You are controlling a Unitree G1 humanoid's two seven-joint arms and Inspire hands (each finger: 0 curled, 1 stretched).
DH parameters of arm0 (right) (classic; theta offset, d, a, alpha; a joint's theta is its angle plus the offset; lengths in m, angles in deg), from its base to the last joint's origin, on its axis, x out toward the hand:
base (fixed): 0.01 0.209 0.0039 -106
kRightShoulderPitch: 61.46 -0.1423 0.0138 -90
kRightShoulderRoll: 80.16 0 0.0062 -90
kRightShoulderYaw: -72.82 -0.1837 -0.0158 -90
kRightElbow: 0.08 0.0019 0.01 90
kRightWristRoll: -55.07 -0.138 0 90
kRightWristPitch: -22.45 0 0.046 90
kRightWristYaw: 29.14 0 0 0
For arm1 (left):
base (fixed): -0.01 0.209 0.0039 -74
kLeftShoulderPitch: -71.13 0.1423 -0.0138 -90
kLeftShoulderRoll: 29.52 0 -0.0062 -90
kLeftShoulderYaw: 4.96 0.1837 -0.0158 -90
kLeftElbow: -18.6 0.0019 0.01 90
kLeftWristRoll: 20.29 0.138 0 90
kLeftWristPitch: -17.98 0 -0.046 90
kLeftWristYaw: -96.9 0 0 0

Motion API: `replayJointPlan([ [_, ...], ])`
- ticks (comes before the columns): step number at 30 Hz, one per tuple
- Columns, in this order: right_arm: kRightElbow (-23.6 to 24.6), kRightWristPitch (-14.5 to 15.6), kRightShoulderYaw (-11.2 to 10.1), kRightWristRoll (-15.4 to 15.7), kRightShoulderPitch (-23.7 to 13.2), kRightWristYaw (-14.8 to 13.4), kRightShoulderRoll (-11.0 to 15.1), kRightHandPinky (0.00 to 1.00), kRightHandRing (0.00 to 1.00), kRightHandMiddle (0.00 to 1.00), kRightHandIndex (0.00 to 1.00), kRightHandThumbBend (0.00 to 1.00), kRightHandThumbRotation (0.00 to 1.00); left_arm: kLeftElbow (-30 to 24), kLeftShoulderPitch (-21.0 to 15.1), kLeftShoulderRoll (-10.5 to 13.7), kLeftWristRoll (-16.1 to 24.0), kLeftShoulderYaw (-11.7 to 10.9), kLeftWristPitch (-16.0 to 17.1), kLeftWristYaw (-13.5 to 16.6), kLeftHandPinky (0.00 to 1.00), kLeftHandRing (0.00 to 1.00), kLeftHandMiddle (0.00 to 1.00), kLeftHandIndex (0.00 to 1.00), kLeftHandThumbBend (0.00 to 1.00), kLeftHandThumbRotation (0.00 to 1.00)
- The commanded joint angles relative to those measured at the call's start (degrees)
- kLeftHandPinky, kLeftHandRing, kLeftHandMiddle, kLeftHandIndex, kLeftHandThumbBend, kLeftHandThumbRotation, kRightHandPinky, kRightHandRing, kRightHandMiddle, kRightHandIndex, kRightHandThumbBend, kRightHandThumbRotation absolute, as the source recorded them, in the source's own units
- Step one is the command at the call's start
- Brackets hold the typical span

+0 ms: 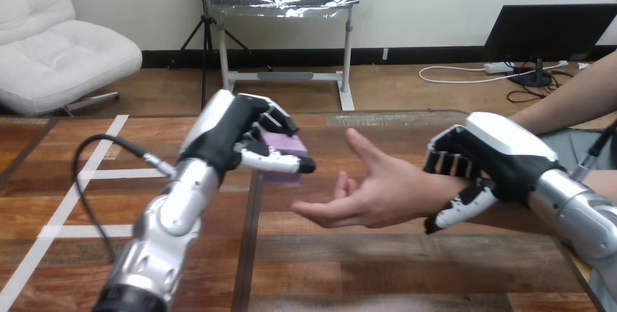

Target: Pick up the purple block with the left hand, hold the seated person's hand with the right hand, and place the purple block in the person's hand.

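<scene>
My left hand (pixel 240 137) is raised above the table at centre left, fingers and thumb curled round the purple block (pixel 285 150), which shows between them. The person's hand (pixel 378 188) reaches in from the right, palm up and open, a short gap to the right of the block. My right hand (pixel 480 170) grips the person's wrist from the right, its fingers curled over the top and its thumb across the near side of it.
White tape lines (pixel 69 203) cross the wooden table (pixel 364 268) at the left. A black cable (pixel 94 152) loops beside my left forearm. The person's forearm runs off the right edge.
</scene>
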Motion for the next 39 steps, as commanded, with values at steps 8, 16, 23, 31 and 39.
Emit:
replayJointPlan([
  [8,3.68,2.71,0.86,-0.91,1.17,1.98,-3.52,0.31,0.36,0.42,0.44,0.88,0.0,4.54,-8.4,-3.23,-0.9,0.86,4.33,2.12,0.41,0.41,0.44,0.43,0.75,0.0],
  [16,4.27,3.39,0.61,-1.07,1.27,2.22,-4.11,0.31,0.35,0.42,0.44,0.89,0.0,5.98,-9.71,-4.85,-0.37,1.75,4.54,2.05,0.41,0.42,0.44,0.43,0.75,0.0],
  [23,4.65,3.65,0.58,-1.41,1.24,2.54,-4.48,0.31,0.36,0.42,0.44,0.89,0.0,5.78,-10.22,-6.42,-1.25,2.11,3.67,0.78,0.41,0.42,0.45,0.44,0.73,0.0],
  [31,5.22,3.73,0.77,-1.28,1.32,2.47,-4.63,0.31,0.36,0.42,0.44,0.89,0.0,5.36,-10.58,-7.85,-1.45,2.54,2.61,0.23,0.41,0.43,0.46,0.44,0.71,0.0],
  [39,5.22,3.59,0.87,-1.26,1.31,2.21,-4.85,0.29,0.33,0.4,0.44,0.89,0.0,4.93,-10.6,-9.04,-1.44,3.1,2.37,0.16,0.41,0.43,0.46,0.44,0.71,0.0],
])
